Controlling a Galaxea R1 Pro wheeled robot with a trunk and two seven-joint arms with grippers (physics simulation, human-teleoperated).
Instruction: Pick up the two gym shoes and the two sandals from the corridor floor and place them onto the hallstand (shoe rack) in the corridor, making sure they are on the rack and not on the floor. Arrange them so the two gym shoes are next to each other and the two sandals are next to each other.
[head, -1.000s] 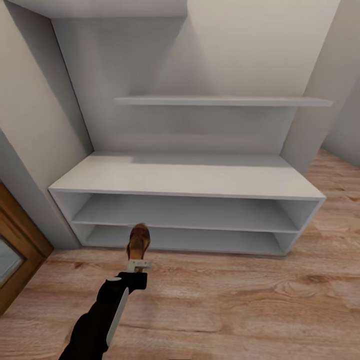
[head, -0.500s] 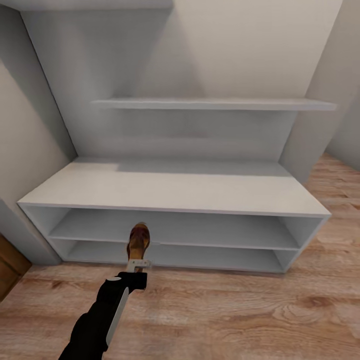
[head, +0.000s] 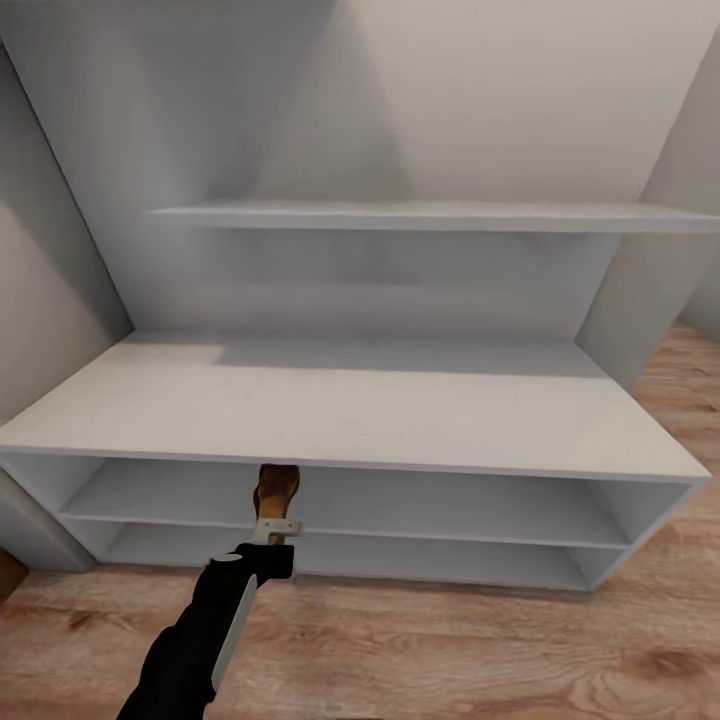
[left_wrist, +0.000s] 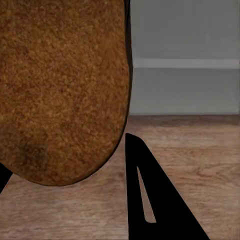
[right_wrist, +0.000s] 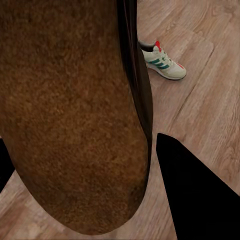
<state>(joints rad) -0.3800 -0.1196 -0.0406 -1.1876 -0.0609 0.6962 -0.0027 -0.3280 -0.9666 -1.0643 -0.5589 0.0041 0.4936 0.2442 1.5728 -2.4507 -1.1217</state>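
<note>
The light-grey hallstand (head: 350, 410) stands straight ahead, its bench top and both cubby shelves bare. My left gripper (head: 275, 526) is shut on one brown sandal (head: 277, 490), held toe-forward with its toe inside the upper cubby and under the bench's front edge. In the left wrist view the sandal's tan insole (left_wrist: 60, 85) lies against a black finger (left_wrist: 150, 200), above the corridor floor (left_wrist: 200, 145). The right wrist view has the other sandal (right_wrist: 65, 110) pressed beside a black finger (right_wrist: 195, 190). Beyond it, one white gym shoe (right_wrist: 162, 62) with green stripes lies on the wood planks.
A long wall shelf (head: 420, 215) hangs above the bench. A grey wall closes in on the left side of the unit. Wood flooring (head: 480, 650) runs in front of the rack and past its right end.
The whole view has closed in on the hallstand, so the camera moved forward. The left arm and its sandal keep the same pose; the sandal's toe now reaches under the bench's front edge.
</note>
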